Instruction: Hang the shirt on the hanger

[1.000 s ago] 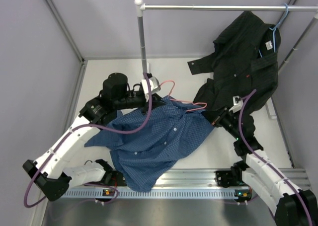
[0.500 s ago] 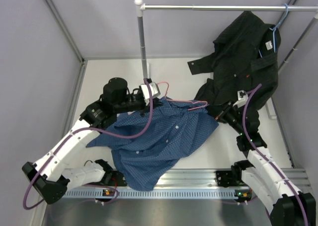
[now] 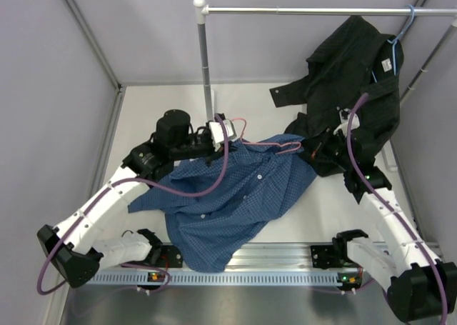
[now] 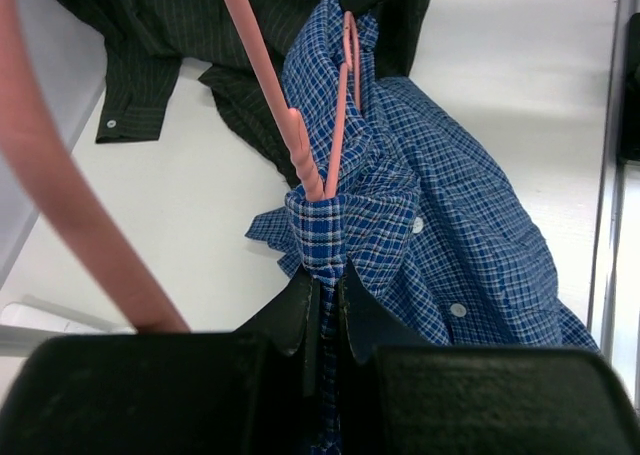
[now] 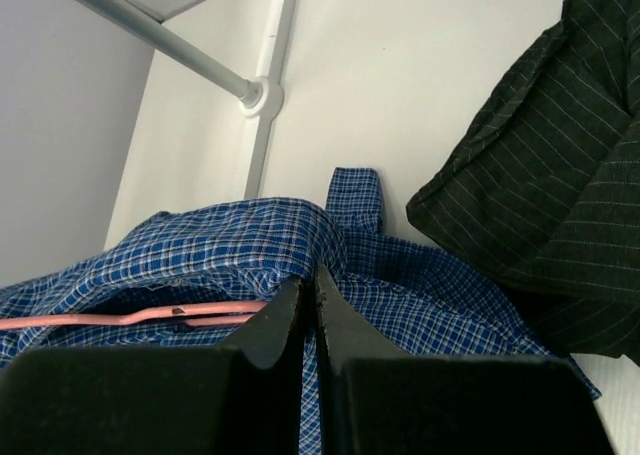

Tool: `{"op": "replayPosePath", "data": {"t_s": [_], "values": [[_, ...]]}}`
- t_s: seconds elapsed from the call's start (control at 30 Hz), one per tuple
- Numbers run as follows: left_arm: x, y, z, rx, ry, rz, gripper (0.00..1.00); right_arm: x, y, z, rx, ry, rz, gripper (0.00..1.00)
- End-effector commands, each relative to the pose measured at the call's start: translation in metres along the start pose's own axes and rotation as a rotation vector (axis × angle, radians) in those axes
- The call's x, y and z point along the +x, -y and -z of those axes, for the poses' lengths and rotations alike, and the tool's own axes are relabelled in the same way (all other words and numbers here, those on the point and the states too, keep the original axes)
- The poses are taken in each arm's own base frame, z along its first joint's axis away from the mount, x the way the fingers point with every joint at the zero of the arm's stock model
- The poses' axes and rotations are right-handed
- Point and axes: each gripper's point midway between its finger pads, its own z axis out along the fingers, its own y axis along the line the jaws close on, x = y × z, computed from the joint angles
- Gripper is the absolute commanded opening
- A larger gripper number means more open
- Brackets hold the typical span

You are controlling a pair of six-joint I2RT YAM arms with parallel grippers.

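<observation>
**Top external view.** The shirt [image 3: 235, 196] lay spread across the middle of the white table [image 3: 164, 103], its lower edge reaching toward the bottom centre of the frame. The hanger [image 3: 275, 146] sat at the shirt's upper edge, its wire partly under the fabric. The left gripper [image 3: 226, 136] met the shirt's upper left part and the right gripper [image 3: 314, 152] its upper right corner. A black shirt [image 3: 350, 75] hung from a light blue hanger [image 3: 403, 28] on the rail [image 3: 307, 11] at upper right.

**Left wrist view.** The left gripper [image 4: 325, 280] had its fingers pressed together on a bunched fold of the shirt [image 4: 450, 235], where the hanger [image 4: 340, 105] rose out of the cloth. The black shirt [image 4: 160, 35] filled the upper left.

**Right wrist view.** The right gripper [image 5: 310, 280] was pinched closed on an edge of the shirt [image 5: 230, 245]. The hanger [image 5: 130, 315] ran inside the fabric at lower left. The black shirt [image 5: 560, 155] lay at right, and the rail's post [image 5: 265, 95] stood at upper left.
</observation>
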Motion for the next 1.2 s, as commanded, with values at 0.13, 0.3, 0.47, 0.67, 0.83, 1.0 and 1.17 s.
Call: {"op": "replayPosePath", "data": {"t_s": [0.13,0.3,0.47,0.67,0.83,1.0,1.17], "values": [[0.006,-0.035,-0.005,-0.221,-0.111,-0.011,0.00,-0.017,-0.022,0.014,-0.070,0.015,0.040,0.00],[0.005,-0.059,-0.003,-0.366,-0.135,0.028,0.00,-0.008,-0.005,0.018,0.006,0.029,0.029,0.00],[0.006,-0.072,0.002,-0.451,-0.145,0.033,0.00,0.003,-0.002,0.019,-0.001,0.010,0.016,0.00],[0.003,-0.078,0.007,-0.494,-0.140,0.056,0.00,-0.010,-0.041,0.017,-0.161,-0.007,-0.037,0.00],[-0.013,-0.055,0.003,-0.360,-0.065,0.044,0.00,-0.028,-0.081,0.020,-0.323,0.011,-0.071,0.00],[-0.043,-0.065,0.003,-0.411,0.055,0.118,0.00,-0.013,-0.112,0.018,-0.356,-0.026,-0.017,0.00],[-0.086,-0.094,0.015,-0.566,0.254,0.285,0.00,0.028,-0.120,0.017,-0.373,-0.018,-0.094,0.00]]}}
